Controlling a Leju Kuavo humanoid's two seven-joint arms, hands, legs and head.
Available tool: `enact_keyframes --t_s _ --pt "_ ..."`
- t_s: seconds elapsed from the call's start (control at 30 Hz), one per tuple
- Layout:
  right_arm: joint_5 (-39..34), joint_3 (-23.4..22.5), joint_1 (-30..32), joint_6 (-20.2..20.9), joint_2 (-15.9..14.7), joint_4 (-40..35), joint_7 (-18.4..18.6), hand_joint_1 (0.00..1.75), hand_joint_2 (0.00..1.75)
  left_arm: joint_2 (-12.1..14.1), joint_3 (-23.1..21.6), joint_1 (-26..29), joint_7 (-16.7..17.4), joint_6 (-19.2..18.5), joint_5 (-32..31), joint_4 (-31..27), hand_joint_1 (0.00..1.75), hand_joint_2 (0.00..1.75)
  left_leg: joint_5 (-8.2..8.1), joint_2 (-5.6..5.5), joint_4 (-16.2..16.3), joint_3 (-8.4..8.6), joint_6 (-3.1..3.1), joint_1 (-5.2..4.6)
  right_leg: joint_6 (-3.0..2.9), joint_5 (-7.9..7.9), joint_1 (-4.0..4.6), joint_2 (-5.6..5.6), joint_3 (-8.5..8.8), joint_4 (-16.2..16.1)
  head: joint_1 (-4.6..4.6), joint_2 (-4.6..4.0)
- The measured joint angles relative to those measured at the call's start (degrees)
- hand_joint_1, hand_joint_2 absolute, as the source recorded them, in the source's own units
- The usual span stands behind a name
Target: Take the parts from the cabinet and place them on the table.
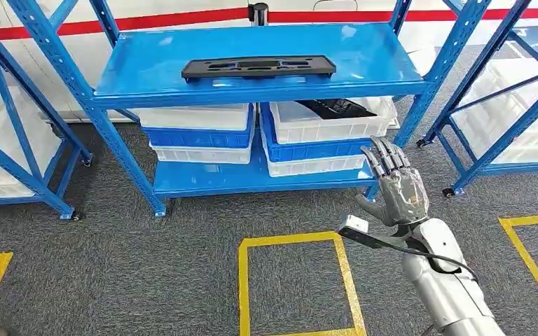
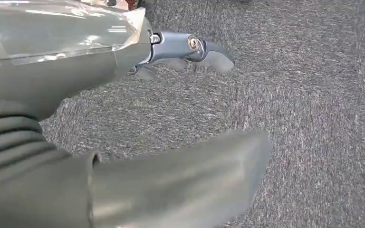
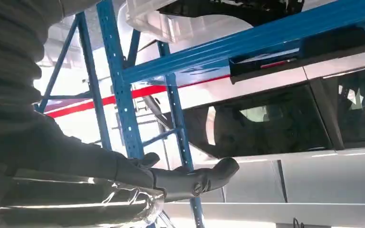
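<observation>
Clearly the reach is the step in hand: the right hand [image 1: 395, 183] is raised toward the blue rack [image 1: 252, 63], fingers extended and apart, holding nothing. The left hand [image 2: 123, 156] hangs over grey carpet, likewise empty with thumb and fingers apart. One long black part [image 1: 259, 67] lies flat on the top shelf; another dark part [image 1: 335, 107] rests in the upper white bin [image 1: 329, 126] on the shelf below, just beyond the right fingertips. The next move, I judge, calls for advancing the hand to a part and closing around its edge. No readable writing or labels show.
</observation>
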Motion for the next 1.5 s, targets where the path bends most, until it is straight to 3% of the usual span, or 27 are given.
enact_keyframes --t_s 0.8,1.5 --pt "0.96 -0.92 3.17 0.61 0.04 -1.6 1.01 0.0 1.75 0.2 0.33 -0.1 2.82 0.5 -2.89 0.22 0.0 0.0 -0.01 -0.01 0.01 -0.02 0.06 -0.36 0.04 0.02 -0.14 0.0 -0.06 -0.01 -0.02 0.0" --pt "1.53 -1.99 5.15 0.7 -0.07 -4.11 0.92 0.0 1.75 0.57 0.61 -0.1 3.01 0.55 -3.08 0.24 0.0 0.0 -0.01 -0.03 0.01 -0.03 0.06 -0.36 0.05 0.02 -0.14 0.0 -0.05 -0.01 -0.02 0.02"
